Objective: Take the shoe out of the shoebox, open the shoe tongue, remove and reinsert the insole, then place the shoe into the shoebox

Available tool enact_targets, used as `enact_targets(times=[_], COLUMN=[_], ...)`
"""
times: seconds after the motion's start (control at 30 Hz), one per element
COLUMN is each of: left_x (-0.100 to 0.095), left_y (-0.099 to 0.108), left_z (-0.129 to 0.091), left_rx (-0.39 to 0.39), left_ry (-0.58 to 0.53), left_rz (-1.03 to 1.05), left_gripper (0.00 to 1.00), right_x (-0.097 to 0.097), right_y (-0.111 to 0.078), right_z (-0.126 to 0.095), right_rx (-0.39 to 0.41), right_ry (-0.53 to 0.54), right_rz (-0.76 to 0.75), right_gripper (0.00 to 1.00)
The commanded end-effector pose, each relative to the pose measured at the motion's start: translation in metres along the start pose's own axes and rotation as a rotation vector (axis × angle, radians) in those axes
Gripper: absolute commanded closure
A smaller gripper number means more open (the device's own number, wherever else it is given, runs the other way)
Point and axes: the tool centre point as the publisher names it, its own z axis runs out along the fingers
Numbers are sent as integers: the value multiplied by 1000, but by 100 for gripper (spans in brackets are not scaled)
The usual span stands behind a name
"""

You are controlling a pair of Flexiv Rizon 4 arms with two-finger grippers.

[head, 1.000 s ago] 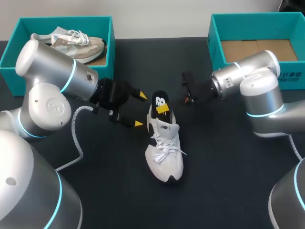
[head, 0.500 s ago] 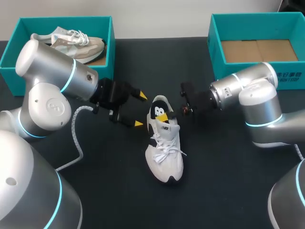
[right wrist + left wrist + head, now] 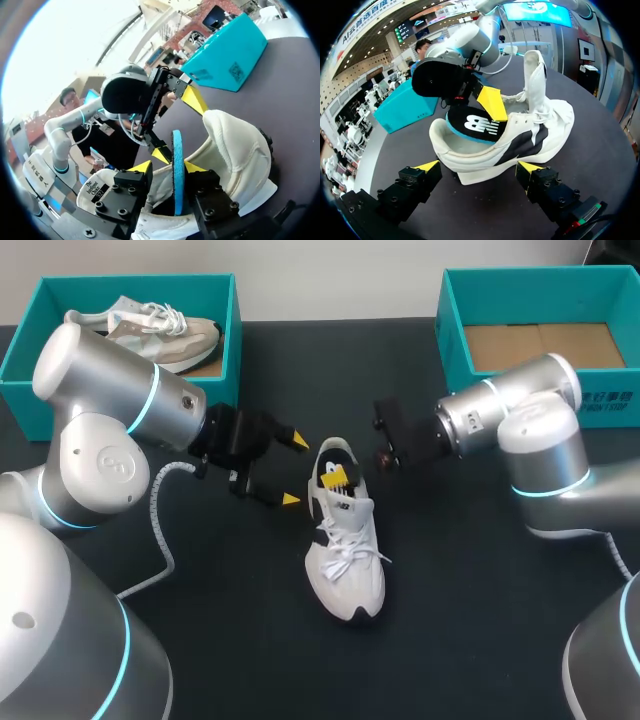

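The white shoe (image 3: 348, 560) stands on its sole in the middle of the dark tabletop (image 3: 220, 630), heel to the far side and toe to the near side, outside both boxes. Its tongue is pulled up and forward, leaving the opening wide. The black insole (image 3: 331, 462) sits partly inside the shoe, its heel end raised out of the collar. The right gripper (image 3: 338, 477) reaches in from the right, and its fingers are closed on the insole; in the right wrist view the insole's blue edge (image 3: 177, 145) runs between the two yellow tips of that gripper (image 3: 170, 166), which press it from either side. The left gripper (image 3: 294, 470) sits just left of the shoe's heel with its fingers spread wide and holding nothing. In the left wrist view its tips (image 3: 479, 167) stand to either side of the heel without touching it. The teal shoebox (image 3: 135, 282) at the far left holds a second, beige-and-white shoe (image 3: 150, 328). The teal shoebox (image 3: 455, 335) at the far right shows its bare cardboard floor.
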Motion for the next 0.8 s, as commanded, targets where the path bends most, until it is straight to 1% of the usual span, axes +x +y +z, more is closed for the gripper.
enact_targets(times=[0.03,0.13,0.37,0.53,0.67,0.8], left_x=[1,1,1,1,1,1], left_y=[0,0,0,0,0,0], left_z=[0,0,0,0,0,0], left_rx=[-3,-3,-3,-3,-3,-3], left_ry=[-1,-1,-1,-1,-1,-1], left_rz=[1,1,1,1,1,1], left_gripper=[0,0,0,0,0,0], right_x=[8,8,5,5,13,27], right_y=[9,15,38,58,73,78], right_z=[0,-1,-3,-14,-30,-43], right_rx=[9,18,61,97,116,112], right_ry=[-18,-18,-13,-35,-72,-116], right_rz=[-15,-35,-88,-136,-167,-179], right_gripper=[59,58,56,54,53,52])
